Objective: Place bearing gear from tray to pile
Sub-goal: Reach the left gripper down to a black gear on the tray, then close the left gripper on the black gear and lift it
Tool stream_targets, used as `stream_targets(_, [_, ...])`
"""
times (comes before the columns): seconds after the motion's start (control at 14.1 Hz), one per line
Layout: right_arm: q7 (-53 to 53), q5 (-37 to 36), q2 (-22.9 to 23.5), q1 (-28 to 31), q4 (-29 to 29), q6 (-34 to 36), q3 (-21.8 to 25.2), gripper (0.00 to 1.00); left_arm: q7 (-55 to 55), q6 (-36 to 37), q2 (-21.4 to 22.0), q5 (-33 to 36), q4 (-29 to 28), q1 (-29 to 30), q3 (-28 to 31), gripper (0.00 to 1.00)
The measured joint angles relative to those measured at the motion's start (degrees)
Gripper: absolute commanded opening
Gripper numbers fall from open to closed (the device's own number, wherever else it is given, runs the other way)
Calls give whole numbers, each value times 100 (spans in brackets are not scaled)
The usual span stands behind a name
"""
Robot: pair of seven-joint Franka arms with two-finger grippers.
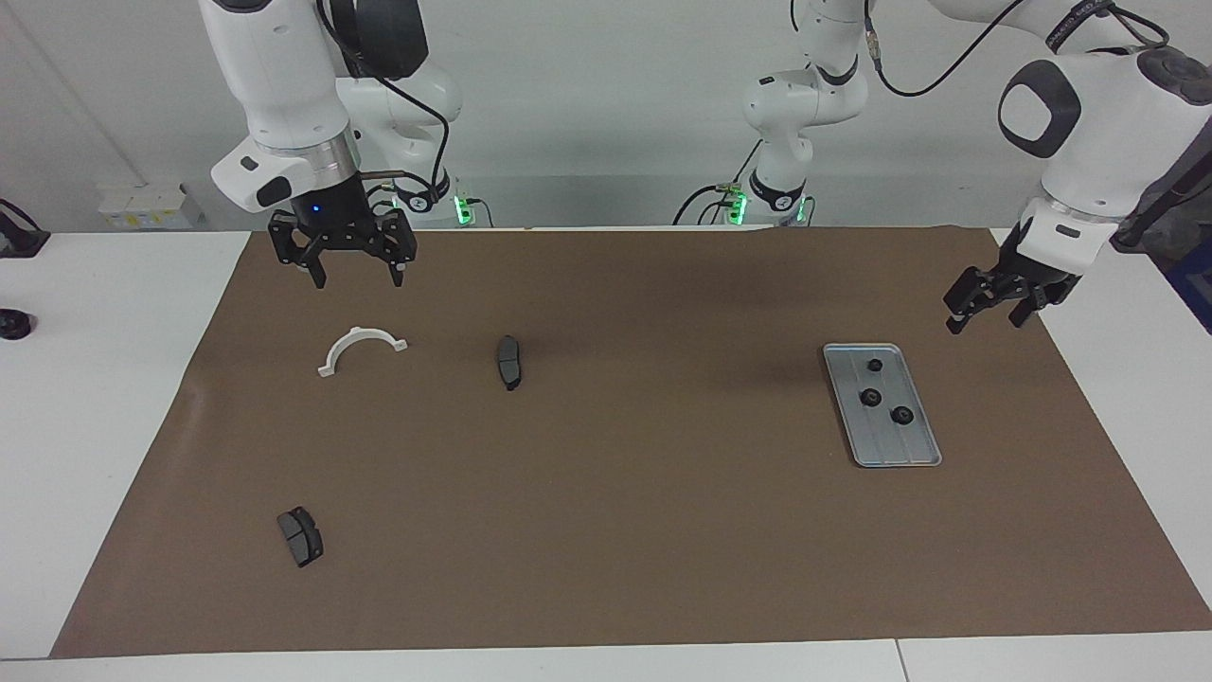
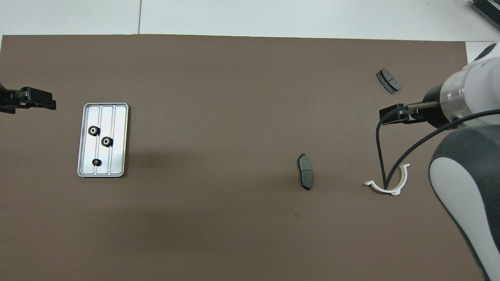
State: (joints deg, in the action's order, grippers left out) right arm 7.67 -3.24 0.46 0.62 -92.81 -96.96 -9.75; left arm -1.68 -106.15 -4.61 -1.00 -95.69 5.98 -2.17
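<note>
The silver tray [image 1: 911,451] lies on the brown mat toward the left arm's end and holds three small black bearing gears [image 1: 870,396]. The tray [image 2: 118,156] and gears [image 2: 106,141] also show in the overhead view. The pile is a loose scatter toward the right arm's end: a white half-ring bracket [image 1: 363,332], one dark brake pad [image 1: 509,362] and another [image 1: 300,536]. My left gripper [image 1: 985,320] is open and empty, raised over the mat beside the tray. My right gripper [image 1: 359,276] is open and empty, raised over the mat by the bracket.
The brown mat [image 1: 606,530] covers most of the white table. In the overhead view the bracket [image 2: 403,177] and brake pads [image 2: 305,171] [image 2: 388,81] lie spread apart. A small black object [image 1: 13,324] sits on the bare table at the right arm's end.
</note>
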Motion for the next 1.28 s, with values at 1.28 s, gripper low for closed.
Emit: stream_targets(1.28, [0, 0, 0, 0, 0, 0, 0, 100, -2, -2023, -291, -38, -2102, -197, -64, 98])
